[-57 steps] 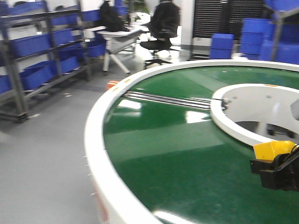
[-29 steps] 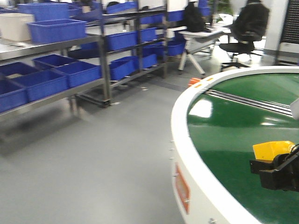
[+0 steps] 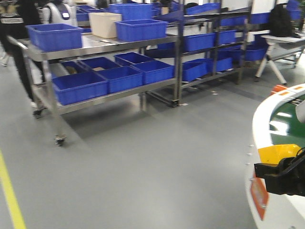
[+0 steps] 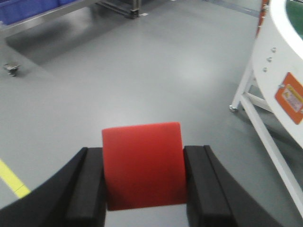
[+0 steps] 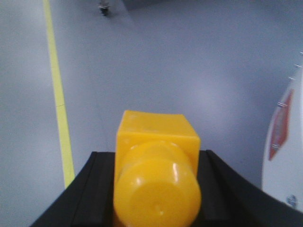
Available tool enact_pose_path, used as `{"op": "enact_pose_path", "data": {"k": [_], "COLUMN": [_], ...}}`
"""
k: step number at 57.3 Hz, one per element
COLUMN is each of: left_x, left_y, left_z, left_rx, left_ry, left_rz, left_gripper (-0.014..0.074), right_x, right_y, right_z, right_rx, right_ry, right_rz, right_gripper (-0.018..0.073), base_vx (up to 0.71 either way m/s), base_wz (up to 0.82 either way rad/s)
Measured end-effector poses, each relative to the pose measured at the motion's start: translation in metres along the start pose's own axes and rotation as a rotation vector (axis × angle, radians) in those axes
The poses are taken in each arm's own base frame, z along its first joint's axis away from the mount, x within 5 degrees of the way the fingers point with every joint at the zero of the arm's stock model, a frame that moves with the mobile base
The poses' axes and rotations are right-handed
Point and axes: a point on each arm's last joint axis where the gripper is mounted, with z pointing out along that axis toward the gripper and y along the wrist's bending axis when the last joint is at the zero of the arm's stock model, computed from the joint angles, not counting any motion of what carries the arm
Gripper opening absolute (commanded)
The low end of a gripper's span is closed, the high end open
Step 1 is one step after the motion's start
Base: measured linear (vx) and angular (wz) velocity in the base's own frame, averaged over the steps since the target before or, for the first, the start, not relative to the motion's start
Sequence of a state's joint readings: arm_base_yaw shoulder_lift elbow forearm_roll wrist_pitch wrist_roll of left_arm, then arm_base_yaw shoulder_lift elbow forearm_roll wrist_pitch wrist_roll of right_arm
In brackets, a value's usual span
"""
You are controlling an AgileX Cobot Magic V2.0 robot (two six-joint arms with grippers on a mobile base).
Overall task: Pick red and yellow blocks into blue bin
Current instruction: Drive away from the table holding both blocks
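No wording can be read; the orange label on the round worktop's white side is too blurred.

Steel rack, blue bins and cream tub on top

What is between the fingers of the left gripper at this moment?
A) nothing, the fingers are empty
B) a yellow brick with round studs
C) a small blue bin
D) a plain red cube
D: the left wrist view shows the red cube pressed between the two black fingers of the left gripper, while the yellow brick is in the right gripper.
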State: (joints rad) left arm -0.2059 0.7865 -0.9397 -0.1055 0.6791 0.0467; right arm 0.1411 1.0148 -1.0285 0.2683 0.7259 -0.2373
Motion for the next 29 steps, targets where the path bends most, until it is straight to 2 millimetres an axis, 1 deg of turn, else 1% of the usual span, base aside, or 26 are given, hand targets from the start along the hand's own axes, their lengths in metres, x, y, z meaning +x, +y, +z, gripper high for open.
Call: {"op": "enact_pose_path", "data": {"k": [16,29], "left_x": [0.0000,0.0000], "left_y": [0.0000,0.0000], "left_z": [0.0000,0.0000], "left_rx": [0.000,0.000], "left_ry": [0.000,0.000], "left_rz": [0.000,0.000], "left_gripper": [0.0000,0.0000], "right_x": [0.0000,0.0000], "right_y": [0.0000,0.0000], "right_z": [0.0000,0.0000], "right_rx": [0.000,0.000], "right_ry": [0.000,0.000], "right_rz": [0.000,0.000], "right_gripper": [-0.0010,-0.0010], "base_vx": [-0.04,0.06], "base_wz": [0.42,0.37]}}
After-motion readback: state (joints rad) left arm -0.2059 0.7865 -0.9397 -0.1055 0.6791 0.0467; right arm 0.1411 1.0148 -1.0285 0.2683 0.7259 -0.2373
